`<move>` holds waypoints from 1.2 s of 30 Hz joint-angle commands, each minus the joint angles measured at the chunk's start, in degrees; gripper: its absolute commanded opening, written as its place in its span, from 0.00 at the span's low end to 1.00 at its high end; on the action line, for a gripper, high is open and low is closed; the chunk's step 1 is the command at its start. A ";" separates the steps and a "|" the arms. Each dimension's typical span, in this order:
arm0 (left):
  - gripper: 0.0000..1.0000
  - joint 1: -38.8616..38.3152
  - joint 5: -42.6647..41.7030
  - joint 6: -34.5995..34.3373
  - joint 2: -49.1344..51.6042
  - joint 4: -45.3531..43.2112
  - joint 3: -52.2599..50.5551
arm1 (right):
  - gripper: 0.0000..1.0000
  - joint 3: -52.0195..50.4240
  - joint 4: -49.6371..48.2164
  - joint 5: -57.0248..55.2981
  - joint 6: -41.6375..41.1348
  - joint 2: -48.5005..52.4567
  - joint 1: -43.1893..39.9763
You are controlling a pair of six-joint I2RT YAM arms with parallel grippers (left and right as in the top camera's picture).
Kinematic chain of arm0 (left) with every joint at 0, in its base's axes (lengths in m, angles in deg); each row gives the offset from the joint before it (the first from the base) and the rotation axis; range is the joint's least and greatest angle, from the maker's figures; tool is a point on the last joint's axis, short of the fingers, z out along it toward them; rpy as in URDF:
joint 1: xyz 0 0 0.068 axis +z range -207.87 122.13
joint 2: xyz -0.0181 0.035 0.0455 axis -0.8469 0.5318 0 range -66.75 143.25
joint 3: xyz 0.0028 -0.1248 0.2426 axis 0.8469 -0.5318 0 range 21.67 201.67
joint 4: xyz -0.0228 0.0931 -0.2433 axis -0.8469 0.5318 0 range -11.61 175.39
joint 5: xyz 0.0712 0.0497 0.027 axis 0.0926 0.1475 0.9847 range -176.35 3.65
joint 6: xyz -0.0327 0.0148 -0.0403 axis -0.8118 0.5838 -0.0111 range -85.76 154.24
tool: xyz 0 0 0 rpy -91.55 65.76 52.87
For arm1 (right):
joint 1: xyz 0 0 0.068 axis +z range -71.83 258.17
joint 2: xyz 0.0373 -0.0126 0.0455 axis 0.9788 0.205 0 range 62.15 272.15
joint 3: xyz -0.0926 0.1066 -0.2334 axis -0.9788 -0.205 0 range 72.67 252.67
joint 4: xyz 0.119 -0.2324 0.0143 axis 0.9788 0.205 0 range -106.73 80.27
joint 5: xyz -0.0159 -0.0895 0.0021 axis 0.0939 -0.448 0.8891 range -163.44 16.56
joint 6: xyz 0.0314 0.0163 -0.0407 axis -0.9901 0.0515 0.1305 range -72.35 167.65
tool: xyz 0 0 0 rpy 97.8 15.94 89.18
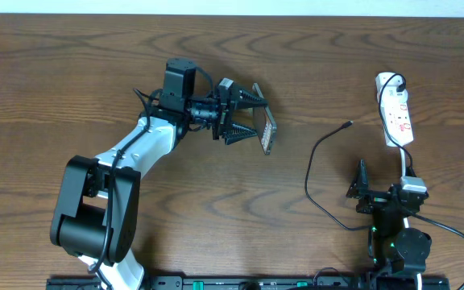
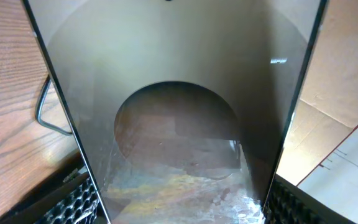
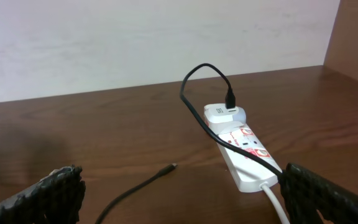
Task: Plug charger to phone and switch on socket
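My left gripper (image 1: 244, 117) is shut on the phone (image 1: 266, 129) and holds it on edge above the table's middle. In the left wrist view the phone (image 2: 179, 93) fills the gap between the fingers (image 2: 73, 202), its silvery face showing a dark oval. The white socket (image 1: 395, 109) lies at the far right with a black plug in it. The charger cable (image 1: 311, 173) loops across the table, and its tip (image 1: 349, 124) lies free left of the socket. My right gripper (image 1: 385, 181) stands open near the front right, short of the socket (image 3: 244, 149) and the charger tip (image 3: 173, 166).
The socket's white cord (image 1: 403, 161) runs toward the right arm. A black rail (image 1: 216, 282) lines the table's front edge. A pale wall (image 3: 135, 43) rises behind the table. Brown cardboard (image 2: 340, 81) shows to the phone's right in the left wrist view.
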 commanded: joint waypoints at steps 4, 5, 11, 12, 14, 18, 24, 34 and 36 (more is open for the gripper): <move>0.67 0.20 -2.32 -0.68 -1.73 -0.63 0.44 | 0.99 -0.20 0.07 0.11 0.52 -0.31 0.44; 0.68 0.20 -2.32 -0.68 -1.73 -0.63 0.44 | 0.99 -0.17 0.07 0.11 0.52 -0.31 0.44; 0.67 0.20 -2.27 -0.68 -1.73 -1.05 0.44 | 0.99 -0.17 0.07 0.11 0.50 -0.31 0.44; 0.67 0.20 -2.29 -0.66 -1.73 -1.07 0.44 | 0.99 -0.17 0.07 0.11 0.52 -0.31 0.44; 0.67 0.20 -2.27 -0.66 -1.73 -1.07 0.44 | 0.99 -0.17 0.07 0.11 0.52 -0.31 0.44; 0.67 0.20 -2.29 -0.63 -1.73 -1.29 0.44 | 0.99 -0.17 0.07 0.11 0.52 -0.31 0.44; 0.67 0.20 -2.32 -0.68 -1.73 -2.49 0.44 | 0.99 -0.17 -0.28 0.13 0.48 -0.31 0.44; 0.67 0.20 -2.49 -0.66 -1.73 -2.54 0.44 | 0.99 -0.17 -0.15 9.73 -10.60 -0.28 0.44; 0.67 0.20 -2.49 -0.66 -1.70 -2.93 0.44 | 0.99 -0.17 -0.76 17.79 -21.77 -0.26 0.50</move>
